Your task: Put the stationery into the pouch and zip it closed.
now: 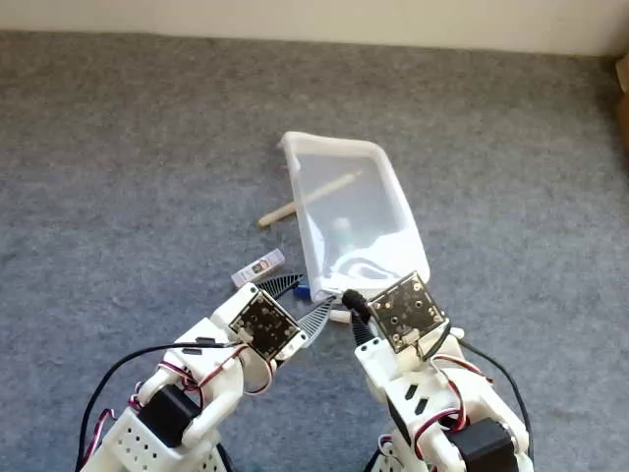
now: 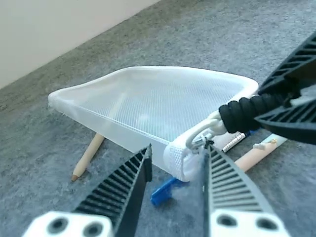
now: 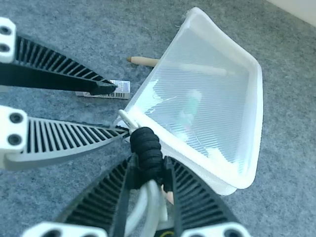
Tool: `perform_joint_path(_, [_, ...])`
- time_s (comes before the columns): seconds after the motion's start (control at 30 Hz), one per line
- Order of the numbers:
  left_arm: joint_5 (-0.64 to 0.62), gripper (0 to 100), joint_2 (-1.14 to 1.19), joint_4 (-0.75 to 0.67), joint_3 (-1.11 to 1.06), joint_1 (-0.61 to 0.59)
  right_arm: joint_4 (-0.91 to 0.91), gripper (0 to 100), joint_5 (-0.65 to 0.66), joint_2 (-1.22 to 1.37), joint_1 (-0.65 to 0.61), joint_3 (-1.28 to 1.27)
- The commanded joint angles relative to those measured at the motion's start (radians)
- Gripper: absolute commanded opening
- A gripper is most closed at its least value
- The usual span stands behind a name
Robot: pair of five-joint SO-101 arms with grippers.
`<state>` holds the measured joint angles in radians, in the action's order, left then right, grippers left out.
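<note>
Pouch (image 1: pixel 354 211), white mesh, has its near corner held up off the grey carpet (image 1: pixel 118 147) by the right gripper. It stretches away from both grippers, and its near corner reaches in between them. A black cord zip pull (image 3: pixel 147 150) hangs off that corner on a small metal ring.

The right gripper (image 3: pixel 148 162) is clenched on the cord, its two ribbed fingers pressed against it from either side. The pouch fans out directly beyond its tips.

The left gripper (image 2: pixel 177 148) is released, with its fingers partly open. The padded pouch corner sits in the gap between the tips; whether either finger touches the fabric cannot be told. The two grippers meet at this one corner, the left tips just beside the clamped cord.

A pale, green-tinted item (image 3: pixel 190 106) shows through the mesh, well beyond the right gripper's tips.

A wooden pencil (image 1: pixel 275 214) lies beyond the left gripper. Its pointed end is out on the carpet and its other end runs to the pouch's long edge; whether that end lies inside or underneath cannot be told.

A small white barcode-labelled piece (image 1: pixel 257 267) rests on the carpet just outside the left gripper's outer finger. A blue piece (image 2: pixel 165 190) lies below the pouch corner, between the left gripper's fingers. A peach-coloured stick (image 2: pixel 256 153) lies under the right gripper, near the cord.
</note>
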<state>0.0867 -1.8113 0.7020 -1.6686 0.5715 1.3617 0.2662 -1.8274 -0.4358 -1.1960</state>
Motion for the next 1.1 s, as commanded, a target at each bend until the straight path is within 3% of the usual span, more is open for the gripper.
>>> perform_joint_path(0.0, [-0.031, 17, 0.044, 0.106, 0.131, -0.016, 0.001, 0.5, 0.003, 0.012, -0.012, 0.07])
perform_joint_path(0.17, [-0.032, 18, 0.266, 0.173, 0.302, -0.016, 0.001, 0.5, 0.003, 0.012, -0.012, 0.07])
perform_joint_path(0.5, [-0.063, 18, 0.657, 0.126, 0.461, -0.015, -0.001, 0.5, 0.003, 0.012, -0.012, 0.068])
perform_joint_path(0.83, [-0.064, 18, 0.727, -0.008, 0.456, -0.101, -0.002, 0.5, 0.003, 0.012, -0.012, 0.065])
perform_joint_path(1.07, [-0.066, 17, 0.728, -0.041, 0.453, -0.094, -0.002, 0.5, 0.003, 0.012, -0.012, 0.065])
